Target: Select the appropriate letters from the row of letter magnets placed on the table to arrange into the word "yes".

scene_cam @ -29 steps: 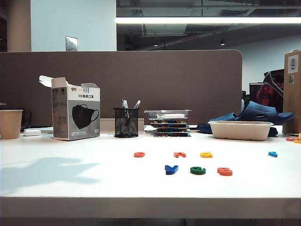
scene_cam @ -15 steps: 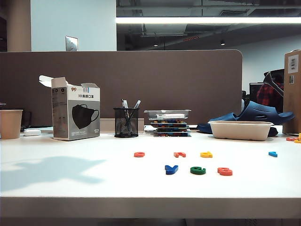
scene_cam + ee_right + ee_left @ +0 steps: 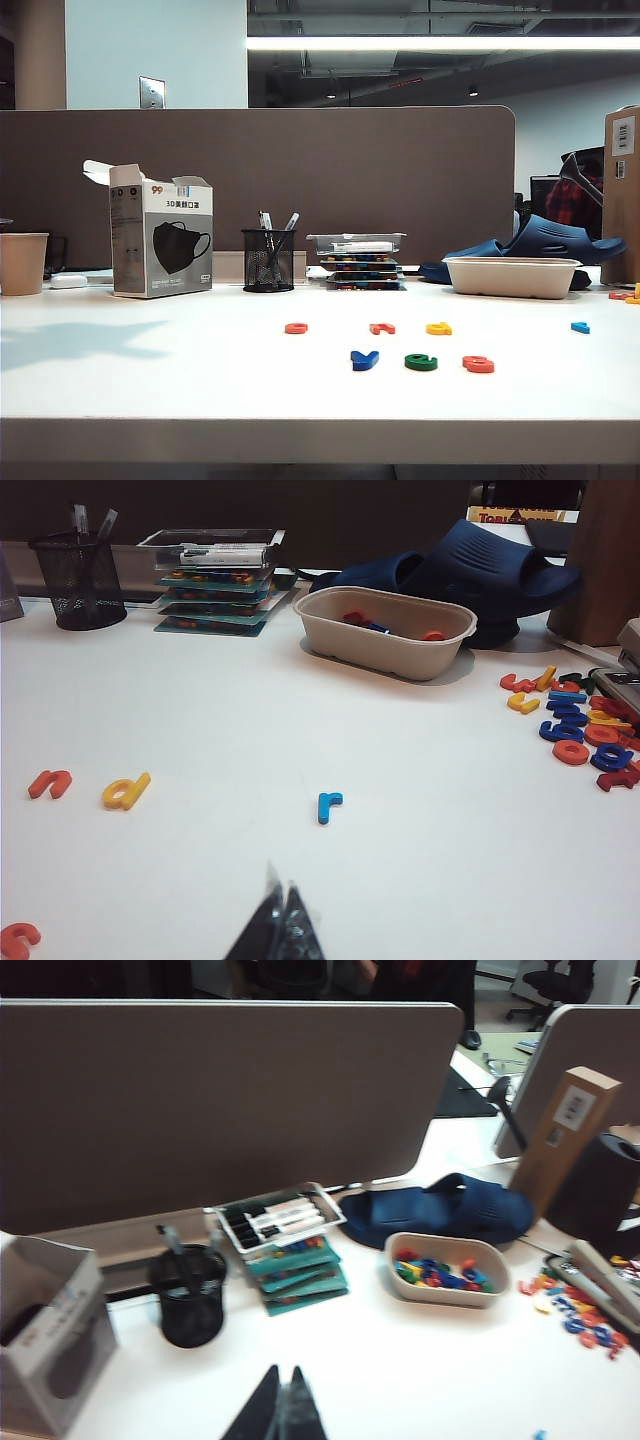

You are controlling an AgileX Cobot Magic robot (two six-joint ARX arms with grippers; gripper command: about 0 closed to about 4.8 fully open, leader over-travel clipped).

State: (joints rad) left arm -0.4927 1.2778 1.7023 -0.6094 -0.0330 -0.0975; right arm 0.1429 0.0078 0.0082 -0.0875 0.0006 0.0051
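on the white table (image 3: 150, 390), the dark blue y (image 3: 364, 359), green e (image 3: 421, 362) and red-orange s (image 3: 478, 364) are lying in a front row. the beige tray (image 3: 443, 1282) is holding mixed colourful letters, the mesh cup (image 3: 188, 1308) pens. left gripper (image 3: 282, 1407) and right gripper (image 3: 279, 920) are hovering with fingers together, carrying nothing.

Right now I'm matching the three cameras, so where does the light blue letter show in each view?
Exterior view: light blue letter far right on the table, alone.
Left wrist view: only a blue speck at the lower edge, too small to tell.
Right wrist view: centre, ahead of the right gripper.
Shared landmark: beige tray.
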